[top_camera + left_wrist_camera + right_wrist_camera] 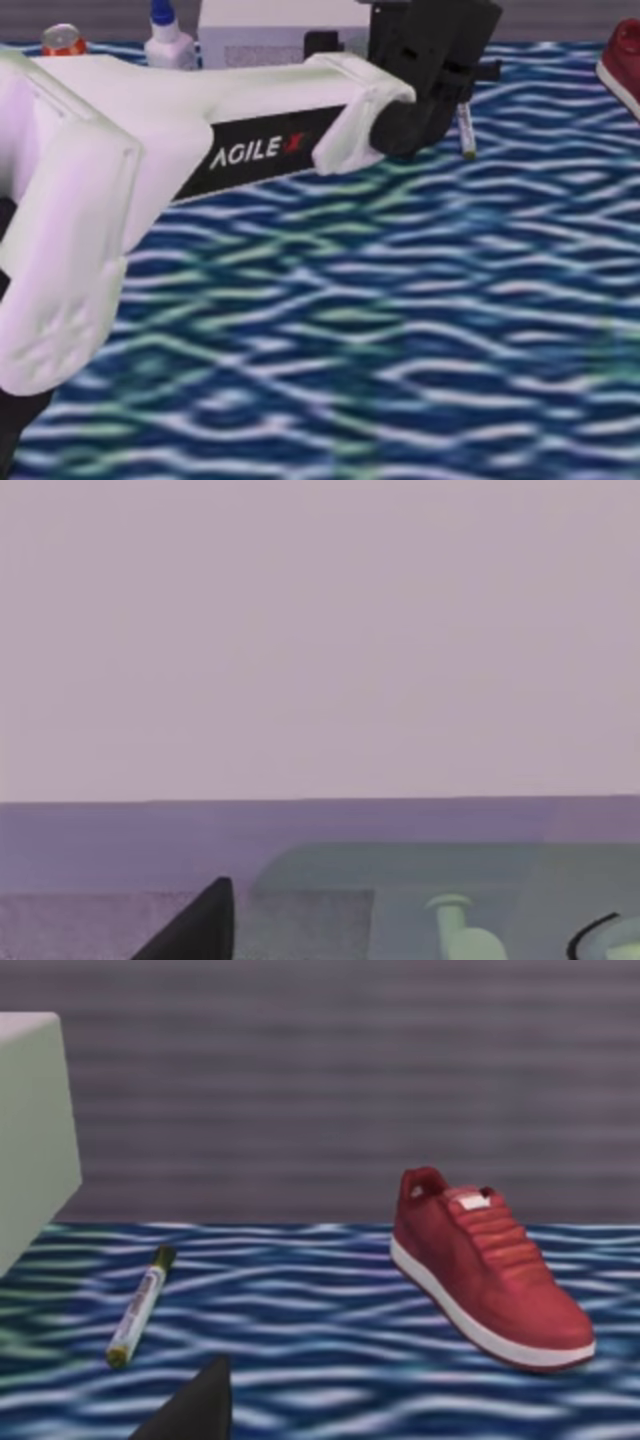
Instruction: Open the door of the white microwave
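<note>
The white microwave (pixel 280 25) stands at the table's far edge, mostly cut off by the top view and partly covered by my left arm. A grey speckled strip of its front (pixel 255 52) shows; I cannot tell how the door stands. My left gripper (pixel 440 50) hangs just right of the microwave's front. A pale pinkish surface (pixel 320 630) fills the left wrist view, with a greyish panel (pixel 400 880) low in it. A white corner of the microwave (pixel 30 1110) shows in the right wrist view, above a dark part of my right gripper (pixel 195 1415).
A white glue bottle (pixel 165 45) and an orange-topped can (pixel 62 40) stand left of the microwave. A marker (pixel 466 130) (pixel 138 1308) lies on the blue wavy cloth (pixel 400 320) near my left gripper. A red shoe (pixel 622 60) (pixel 485 1265) sits far right.
</note>
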`<act>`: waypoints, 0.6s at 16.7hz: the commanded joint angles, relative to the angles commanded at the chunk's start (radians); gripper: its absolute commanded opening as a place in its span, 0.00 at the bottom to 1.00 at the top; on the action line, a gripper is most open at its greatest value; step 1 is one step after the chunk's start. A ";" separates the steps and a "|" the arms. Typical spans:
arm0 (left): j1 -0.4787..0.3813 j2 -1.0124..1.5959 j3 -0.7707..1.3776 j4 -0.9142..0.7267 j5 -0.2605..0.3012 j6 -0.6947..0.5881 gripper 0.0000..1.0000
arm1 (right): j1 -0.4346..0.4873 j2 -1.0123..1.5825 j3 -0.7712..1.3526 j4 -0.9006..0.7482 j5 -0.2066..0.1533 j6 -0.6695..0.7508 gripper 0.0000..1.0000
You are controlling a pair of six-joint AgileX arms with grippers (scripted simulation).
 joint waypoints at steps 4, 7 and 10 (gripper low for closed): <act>0.000 0.000 0.000 0.000 0.000 0.000 0.77 | 0.000 0.000 0.000 0.000 0.000 0.000 1.00; 0.000 0.000 0.000 0.000 0.000 0.000 0.55 | 0.000 0.000 0.000 0.000 0.000 0.000 1.00; 0.000 0.000 0.000 0.000 0.000 0.000 0.32 | 0.000 0.000 0.000 0.000 0.000 0.000 1.00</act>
